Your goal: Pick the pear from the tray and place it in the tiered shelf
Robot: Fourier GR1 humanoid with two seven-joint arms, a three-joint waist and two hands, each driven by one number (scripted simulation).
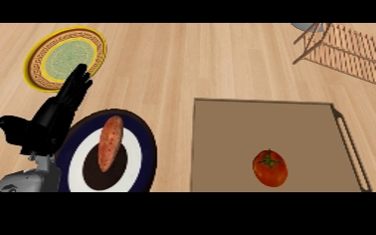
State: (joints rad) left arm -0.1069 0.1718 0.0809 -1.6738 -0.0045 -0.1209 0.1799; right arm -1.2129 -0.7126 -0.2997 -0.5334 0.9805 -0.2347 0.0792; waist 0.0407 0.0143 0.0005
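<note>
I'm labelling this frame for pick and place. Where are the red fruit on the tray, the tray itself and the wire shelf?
red fruit (270,168), head view, middle of its skin.
tray (242,129), head view, bare floor.
wire shelf (345,50), head view, its slatted side.

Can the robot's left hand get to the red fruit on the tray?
Probably not easily. The left hand rests open at the view's left, and the blue-rimmed plate with a sweet potato lies between it and the red fruit on the tray.
</note>
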